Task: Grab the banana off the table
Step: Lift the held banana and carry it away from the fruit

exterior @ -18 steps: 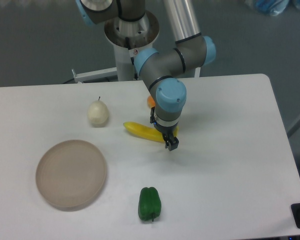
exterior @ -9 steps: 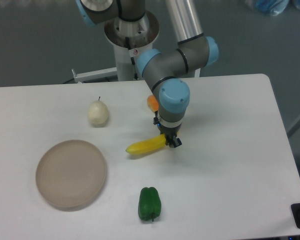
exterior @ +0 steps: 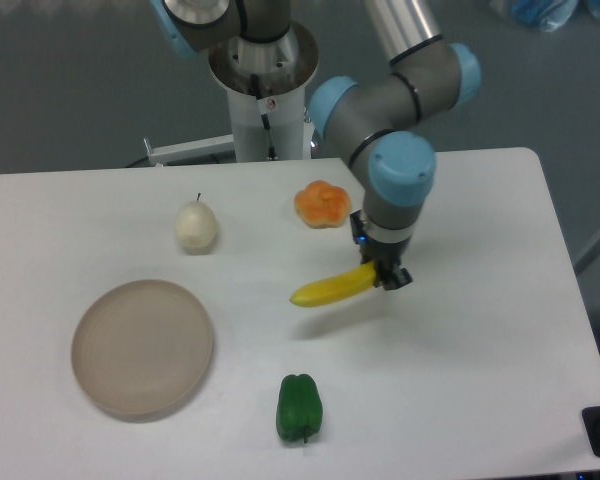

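Note:
The yellow banana (exterior: 330,289) hangs tilted above the white table (exterior: 480,340), its right end clamped in my gripper (exterior: 388,275). Its free left end points down and to the left. My gripper is shut on the banana and hangs from the blue-capped wrist right of the table's centre.
An orange fruit (exterior: 322,203) lies behind the banana. A pale pear-like fruit (exterior: 196,226) sits at the left back, a round beige plate (exterior: 143,346) at the front left, and a green pepper (exterior: 299,407) near the front edge. The robot's base column (exterior: 263,70) stands behind the table.
The banana went from lying on the table to being held in my gripper, swung round, and carried to the right. The orange fruit behind it has come into full view.

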Robot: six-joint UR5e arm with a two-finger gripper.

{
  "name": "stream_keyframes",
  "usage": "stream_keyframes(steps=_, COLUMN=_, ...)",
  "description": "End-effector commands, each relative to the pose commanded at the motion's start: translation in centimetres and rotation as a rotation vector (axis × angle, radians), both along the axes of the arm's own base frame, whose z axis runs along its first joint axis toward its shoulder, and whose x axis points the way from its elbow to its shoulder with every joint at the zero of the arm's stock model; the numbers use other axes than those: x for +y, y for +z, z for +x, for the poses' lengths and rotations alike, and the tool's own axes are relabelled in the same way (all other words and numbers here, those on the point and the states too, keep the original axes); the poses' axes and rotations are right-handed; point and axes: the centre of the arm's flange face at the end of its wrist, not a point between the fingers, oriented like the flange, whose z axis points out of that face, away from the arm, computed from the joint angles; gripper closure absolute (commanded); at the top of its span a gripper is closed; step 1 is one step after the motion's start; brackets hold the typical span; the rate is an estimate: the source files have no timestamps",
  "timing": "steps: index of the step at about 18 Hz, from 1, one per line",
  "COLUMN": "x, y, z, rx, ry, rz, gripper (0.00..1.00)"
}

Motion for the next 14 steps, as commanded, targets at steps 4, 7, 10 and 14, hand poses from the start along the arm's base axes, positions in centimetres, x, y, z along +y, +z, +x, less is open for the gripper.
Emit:
stream_keyframes(steps=4, x=1.8, y=0.8, z=-3.8, rx=-0.019, ry=0.063, rz=-0.011, gripper=0.79)
stream_keyframes(steps=7, x=3.4, y=1.0, z=-5.9, rx=-0.017, ry=0.122, rz=0.022, gripper=0.87)
stream_keyframes(steps=10, x=4.6, y=0.8, z=-7.2, rx=-0.017, ry=0.157, rz=0.041, gripper=0.87)
stream_keyframes(steps=14, x=6.0, y=1.4, z=-8.0, rx=-0.027, ry=0.167, rz=0.067, gripper=0.90)
